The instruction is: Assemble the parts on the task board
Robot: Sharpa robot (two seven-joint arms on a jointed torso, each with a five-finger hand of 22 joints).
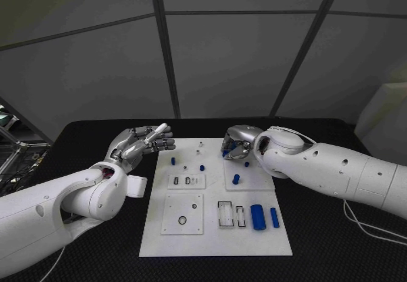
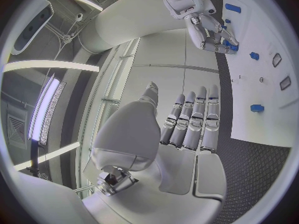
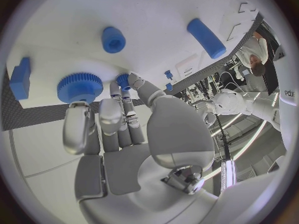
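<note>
The white task board lies in the middle of the black table. My right hand reaches down onto its far right part. In the right wrist view its thumb and a finger pinch a small blue part, and another fingertip rests by a blue gear. A short blue sleeve and a long blue cylinder lie beyond. My left hand is raised beside the board's far left corner, fingers stretched out and holding nothing. Two blue cylinders lie at the board's near right.
Small blue pegs stand on the far half of the board. Two inset plates and rectangular slots sit in the near half. A white cable runs over the table at right.
</note>
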